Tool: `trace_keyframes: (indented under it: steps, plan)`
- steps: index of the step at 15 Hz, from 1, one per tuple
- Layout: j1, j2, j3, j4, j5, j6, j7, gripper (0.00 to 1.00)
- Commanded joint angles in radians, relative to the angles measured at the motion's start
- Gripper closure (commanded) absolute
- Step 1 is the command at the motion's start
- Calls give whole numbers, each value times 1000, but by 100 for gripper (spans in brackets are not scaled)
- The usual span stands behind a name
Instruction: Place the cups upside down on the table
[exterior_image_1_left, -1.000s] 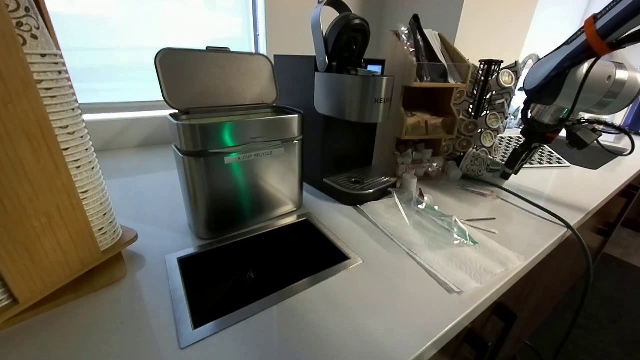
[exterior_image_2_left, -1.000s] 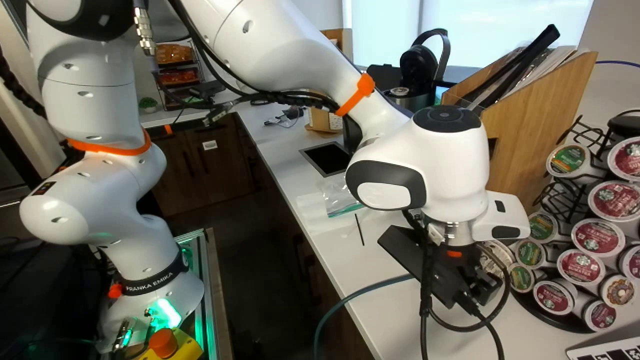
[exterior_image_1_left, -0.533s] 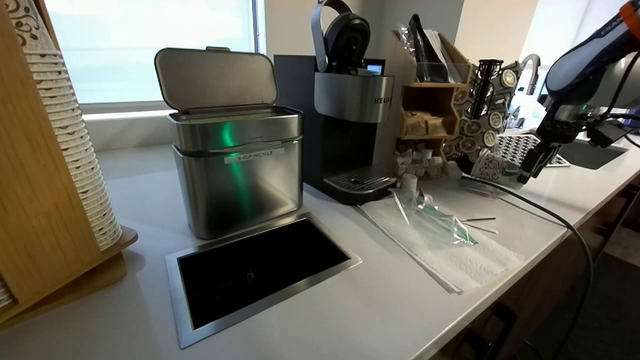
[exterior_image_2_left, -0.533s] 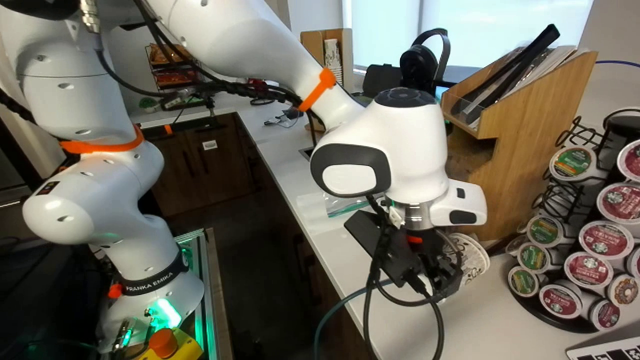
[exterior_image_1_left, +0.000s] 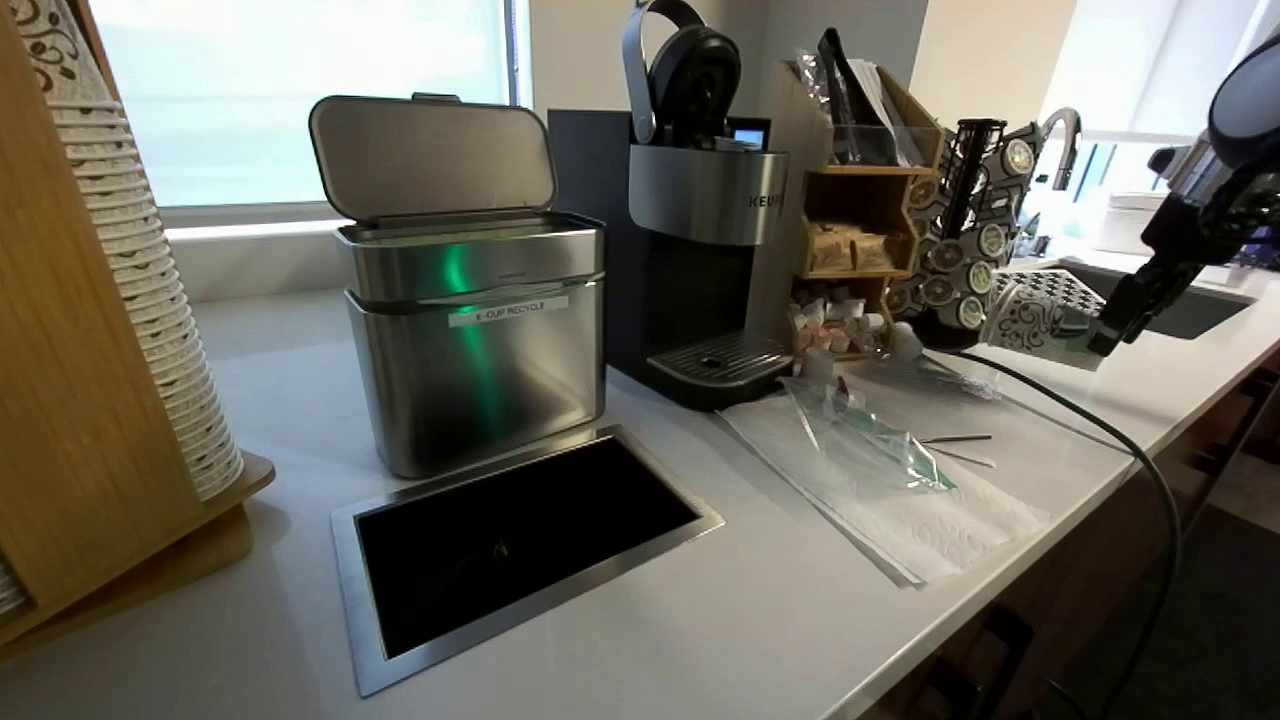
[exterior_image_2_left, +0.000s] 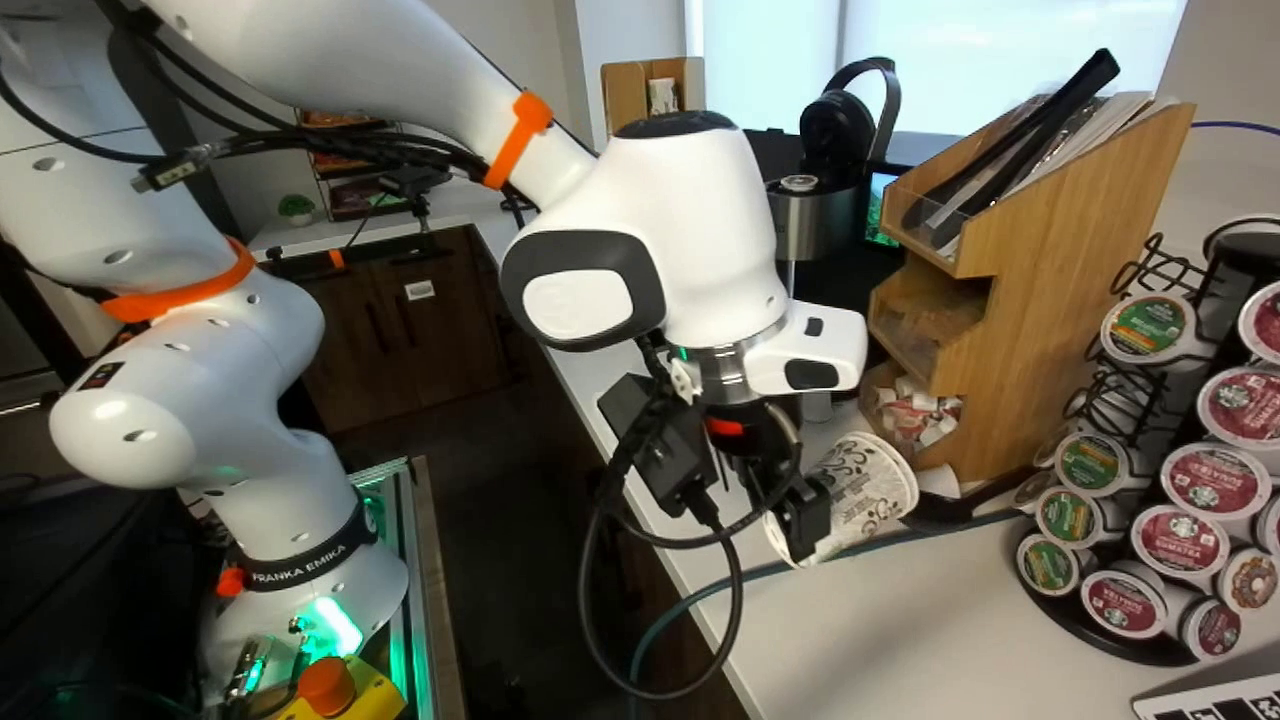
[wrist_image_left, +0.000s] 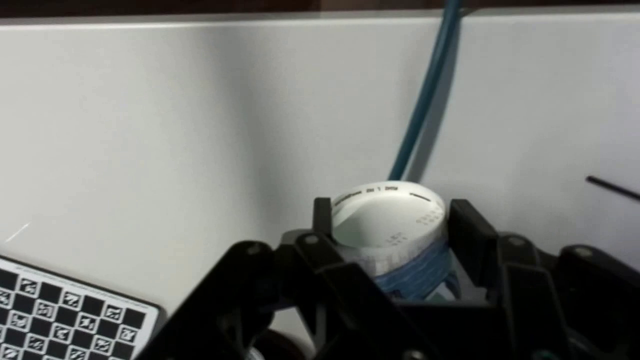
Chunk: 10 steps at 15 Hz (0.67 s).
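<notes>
Gripper (wrist_image_left: 392, 217): we are clamping the cup (exterior_image_2_left: 862, 490) by its base end.
Cup: we are holding it sideways, inward of the front edge of the table (exterior_image_2_left: 890, 640).
Cup mouth: we should be turning it squarely down, squeezing lightly, before lowering.
Cable (wrist_image_left: 424, 106): crossing that edge; we should be landing beside it.

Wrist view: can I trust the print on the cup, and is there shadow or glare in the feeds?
Wrist view: the cup shows soft, mostly unreadable print; a broad, faint shadow crosses the countertop. Both exterior views: the window is washed out to near white. In an exterior view: green light streaks the steel bin.
</notes>
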Motion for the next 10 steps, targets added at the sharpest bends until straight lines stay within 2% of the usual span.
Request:
trace_keyframes:
  steps: [1,4,6,8,10]
  plan:
    - [86,-157,-36,-106,91,-107,-93,65]
    - [130,-239,-52,-108,106,-245,-139,65]
    - [118,-263,-46,-79,40,-316,-130,65]
    - [67,-276,-20,-49,-109,-352,-88,65]
    - [33,-303,-18,-23,-261,-378,-114,65]
